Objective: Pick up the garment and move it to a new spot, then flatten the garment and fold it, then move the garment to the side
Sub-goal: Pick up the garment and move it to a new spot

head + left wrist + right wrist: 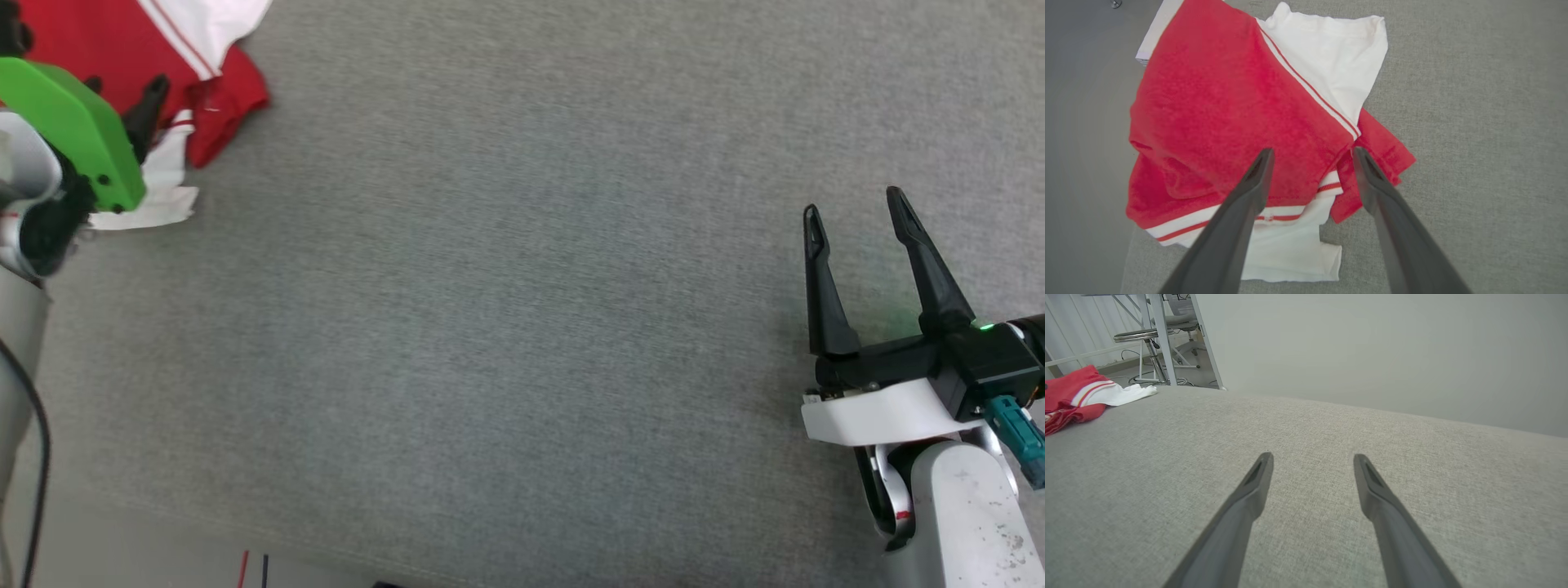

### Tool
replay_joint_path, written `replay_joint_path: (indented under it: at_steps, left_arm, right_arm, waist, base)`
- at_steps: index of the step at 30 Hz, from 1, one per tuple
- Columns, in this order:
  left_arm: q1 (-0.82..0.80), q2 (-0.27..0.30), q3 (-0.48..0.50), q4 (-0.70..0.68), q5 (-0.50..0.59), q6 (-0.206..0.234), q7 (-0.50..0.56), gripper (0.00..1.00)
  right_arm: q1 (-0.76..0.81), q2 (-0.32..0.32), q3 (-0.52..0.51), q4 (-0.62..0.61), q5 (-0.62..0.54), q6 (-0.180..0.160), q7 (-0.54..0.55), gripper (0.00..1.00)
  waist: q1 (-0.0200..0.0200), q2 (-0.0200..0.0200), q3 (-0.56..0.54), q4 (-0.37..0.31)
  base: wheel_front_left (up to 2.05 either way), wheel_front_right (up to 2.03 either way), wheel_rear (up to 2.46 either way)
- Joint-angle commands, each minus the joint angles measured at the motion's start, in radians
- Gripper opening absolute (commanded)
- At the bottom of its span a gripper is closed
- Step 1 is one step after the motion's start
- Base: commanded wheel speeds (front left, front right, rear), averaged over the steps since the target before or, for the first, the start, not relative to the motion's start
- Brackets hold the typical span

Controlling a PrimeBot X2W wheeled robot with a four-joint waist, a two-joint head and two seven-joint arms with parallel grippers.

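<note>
The garment [122,49] lies folded in a red and white bundle at the far left corner of the grey table [522,327]. In the left wrist view the garment [1229,114] shows red cloth, white sleeves and striped trim; no lettering shows. My left gripper [1310,153] hovers open over its near edge, nothing between the fingers. In the head view one dark left fingertip [151,98] pokes past a green wrist cover. My right gripper [853,208] stands open at the right, far from the garment [1081,392], over bare cloth surface.
A green cover [77,131] on my left wrist hides part of the garment. The table's left edge [1126,253] runs close beside the bundle. Beyond the far edge stand a stool [1137,337] and metal frame legs [1161,339]. The table's front edge [245,539] lies low in the head view.
</note>
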Motion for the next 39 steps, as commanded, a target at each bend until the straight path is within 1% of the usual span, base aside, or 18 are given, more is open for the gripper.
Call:
replay_joint_path:
  at_steps: [1, 3, 7, 11, 14, 15, 16, 17, 22, 26, 28, 32, 37, 39]
  left_arm:
    - [-0.029, 0.018, -0.017, 0.015, -0.01, -0.003, 0.014, 1.0]
    - [-0.045, 0.036, -0.041, 0.038, -0.026, -0.003, 0.037, 1.0]
    - [-0.077, 0.047, -0.053, 0.097, -0.055, -0.003, 0.039, 1.0]
    - [-0.098, 0.034, -0.061, 0.157, -0.082, -0.003, 0.029, 1.0]
    - [-0.103, 0.026, -0.084, 0.191, -0.091, -0.003, 0.037, 1.0]
    - [-0.103, 0.023, -0.094, 0.204, -0.098, -0.003, 0.045, 0.68]
    - [-0.102, 0.019, -0.104, 0.211, -0.103, -0.003, 0.055, 0.22]
    - [-0.098, 0.016, -0.122, 0.211, -0.109, -0.003, 0.064, 0.0]
    - [-0.074, 0.013, -0.177, 0.197, -0.161, -0.003, 0.067, 0.0]
    - [-0.069, 0.029, -0.194, 0.2, -0.182, -0.003, -0.002, 0.0]
    - [-0.072, 0.037, -0.192, 0.208, -0.185, -0.003, -0.061, 0.0]
    - [-0.074, 0.05, -0.193, 0.215, -0.167, -0.003, -0.214, 0.0]
    - [-0.064, 0.057, -0.182, 0.217, -0.139, -0.003, -0.422, 0.0]
    - [-0.06, 0.058, -0.181, 0.217, -0.123, -0.001, -0.487, 0.0]
  right_arm:
    - [-0.018, -0.004, 0.003, -0.008, -0.01, -0.001, -0.005, 1.0]
    - [-0.018, -0.004, 0.004, -0.011, -0.012, -0.001, -0.005, 1.0]
    - [-0.018, -0.004, -0.004, -0.019, -0.024, -0.001, -0.005, 1.0]
    - [-0.021, -0.003, -0.006, -0.03, -0.027, -0.001, -0.005, 1.0]
    - [-0.019, -0.003, -0.007, -0.034, -0.028, -0.001, -0.005, 1.0]
    - [-0.017, -0.003, -0.007, -0.035, -0.029, -0.001, -0.005, 1.0]
    - [-0.016, -0.003, -0.008, -0.035, -0.03, -0.001, -0.005, 1.0]
    - [-0.015, -0.003, -0.008, -0.035, -0.031, -0.001, -0.005, 1.0]
    - [-0.009, -0.003, -0.01, -0.029, -0.032, -0.001, -0.005, 1.0]
    - [-0.012, -0.003, -0.005, -0.018, -0.027, -0.001, -0.005, 1.0]
    - [-0.015, -0.003, -0.004, -0.011, -0.021, -0.001, -0.005, 1.0]
    - [-0.017, -0.003, -0.006, 0.008, 0.0, -0.001, -0.005, 1.0]
    - [-0.002, -0.003, -0.014, 0.036, 0.034, -0.001, -0.005, 1.0]
    - [0.004, -0.003, -0.022, 0.047, 0.051, -0.001, -0.005, 1.0]
  waist:
    - [-0.0002, 0.0, 0.075, -0.074]
    - [-0.0002, 0.0, 0.085, -0.082]
    - [-0.0002, 0.0, 0.106, -0.093]
    - [-0.0002, 0.0, 0.122, -0.098]
    - [-0.0002, 0.0, 0.128, -0.098]
    - [-0.0002, 0.0, 0.129, -0.097]
    - [-0.0002, 0.0, 0.13, -0.097]
    - [-0.0002, 0.0, 0.13, -0.096]
    - [-0.0002, 0.0, 0.117, -0.088]
    - [-0.0002, 0.0, 0.093, -0.085]
    - [-0.0002, 0.0, 0.074, -0.085]
    - [-0.0002, 0.0, 0.02, -0.091]
    - [-0.0002, 0.0, -0.067, -0.1]
    - [-0.0002, 0.0, -0.107, -0.103]
  base:
    - [0.0, 0.0, 0.0]
    - [0.0, 0.0, 0.0]
    - [0.0, 0.0, 0.0]
    - [0.0, 0.0, 0.0]
    - [0.0, 0.0, 0.0]
    - [0.0, 0.0, 0.0]
    - [0.0, 0.0, 0.0]
    - [0.0, 0.0, 0.0]
    - [0.0, 0.0, 0.0]
    - [0.0, 0.0, 0.0]
    - [0.0, 0.0, 0.0]
    - [0.0, 0.0, 0.0]
    - [0.0, 0.0, 0.0]
    - [0.0, 0.0, 0.0]
